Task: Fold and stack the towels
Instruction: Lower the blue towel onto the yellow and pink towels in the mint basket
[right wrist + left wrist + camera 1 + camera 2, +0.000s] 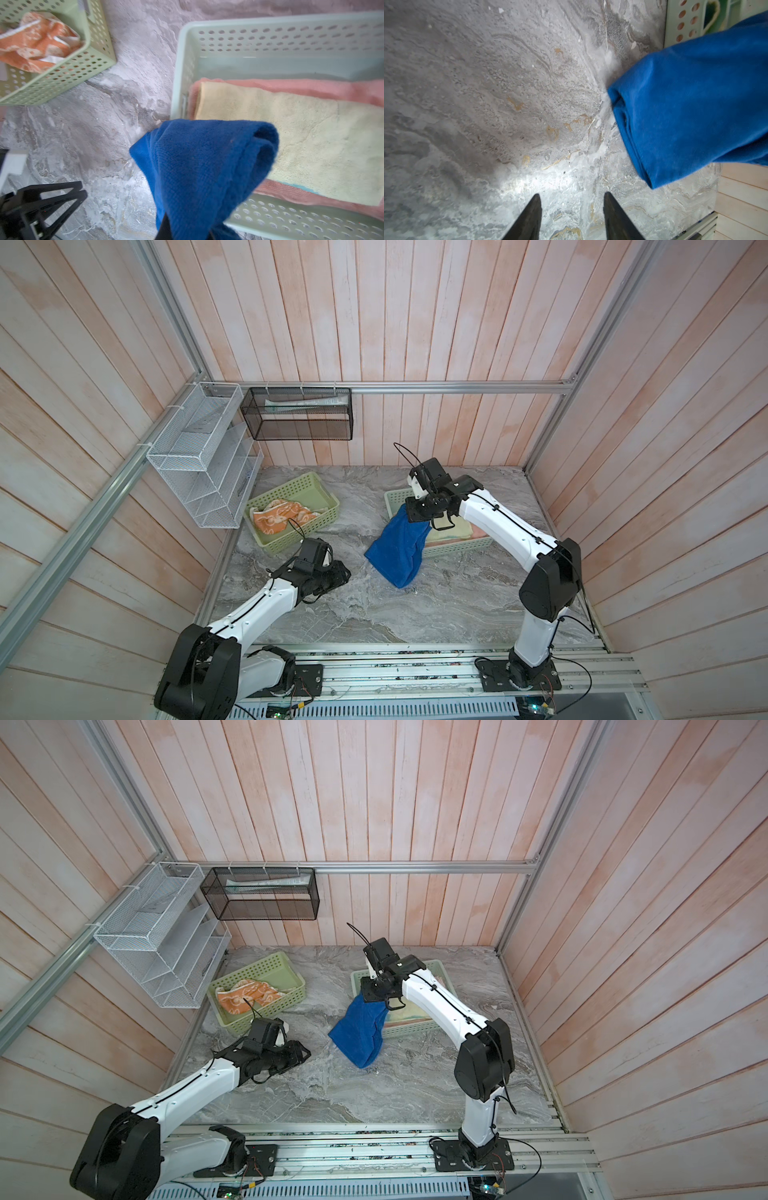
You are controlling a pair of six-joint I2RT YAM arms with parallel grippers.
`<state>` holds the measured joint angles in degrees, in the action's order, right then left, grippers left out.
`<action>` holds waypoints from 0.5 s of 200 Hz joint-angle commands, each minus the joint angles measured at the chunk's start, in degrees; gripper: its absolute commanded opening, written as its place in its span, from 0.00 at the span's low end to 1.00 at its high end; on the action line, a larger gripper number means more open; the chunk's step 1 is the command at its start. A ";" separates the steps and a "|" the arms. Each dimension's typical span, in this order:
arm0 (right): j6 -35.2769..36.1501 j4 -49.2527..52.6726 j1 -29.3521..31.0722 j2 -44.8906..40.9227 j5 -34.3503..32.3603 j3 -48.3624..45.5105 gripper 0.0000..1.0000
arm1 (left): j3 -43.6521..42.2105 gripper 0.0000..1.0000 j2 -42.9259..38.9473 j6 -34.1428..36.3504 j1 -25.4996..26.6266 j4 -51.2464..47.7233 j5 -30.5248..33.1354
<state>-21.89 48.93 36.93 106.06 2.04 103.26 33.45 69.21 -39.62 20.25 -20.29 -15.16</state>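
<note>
My right gripper (187, 228) is shut on the royal blue towel (395, 551) (203, 170). I hold it up by one end beside the pale green basket (270, 35); its lower end drapes onto the marble table (374, 614). In that basket a pale yellow towel (301, 141) lies folded on a salmon-pink towel (311, 89). An orange patterned towel (282, 516) (35, 45) lies crumpled in the other green basket (307, 531). My left gripper (343, 572) (572, 197) hovers open and empty over bare table, left of the blue towel (691, 108).
A white wire rack (199, 456) and a black mesh basket (299, 418) hang at the back left. Plank walls close three sides. An aluminium rail (415, 668) runs along the front edge, carrying both arm bases.
</note>
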 commanded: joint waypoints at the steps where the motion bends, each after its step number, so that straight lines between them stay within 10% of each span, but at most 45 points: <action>1: -2.34 4.25 1.12 -1.94 -4.69 5.64 0.00 | 1.49 0.50 -0.07 1.46 -0.29 0.57 -0.02; 100: -2.54 5.41 -0.50 1.18 -9.06 17.73 0.00 | 0.93 0.50 -0.60 2.17 -0.25 0.52 0.47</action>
<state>-24.36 52.80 38.39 106.06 -4.64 121.16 33.45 69.21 -38.52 20.25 -20.14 -15.11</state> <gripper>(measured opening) 0.076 0.504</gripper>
